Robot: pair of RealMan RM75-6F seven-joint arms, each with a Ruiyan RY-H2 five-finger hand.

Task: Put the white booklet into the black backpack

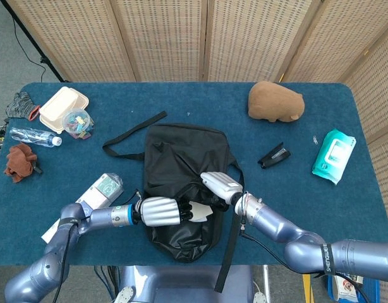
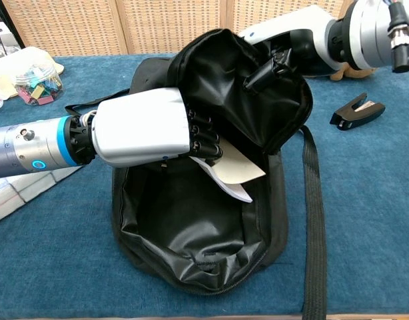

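Chest view shows our left hand (image 2: pixel 148 130) gripping the booklet (image 2: pixel 232 175) halfway inside the backpack (image 2: pixel 191 247) (one corner showing), while our right hand (image 2: pixel 288 47) holds the flap (image 2: pixel 258 100) up; release remains.

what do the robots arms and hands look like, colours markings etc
Both arms are glossy blue-grey metallic tubes. The left hand has a silver-white shell over its back, black fingers, and a bright blue ring with a small round light at the wrist. The right hand has the same silver-white shell and a chrome wrist. A black band with white lettering wraps the right arm just above the elbow, and a thin black cable runs along it.
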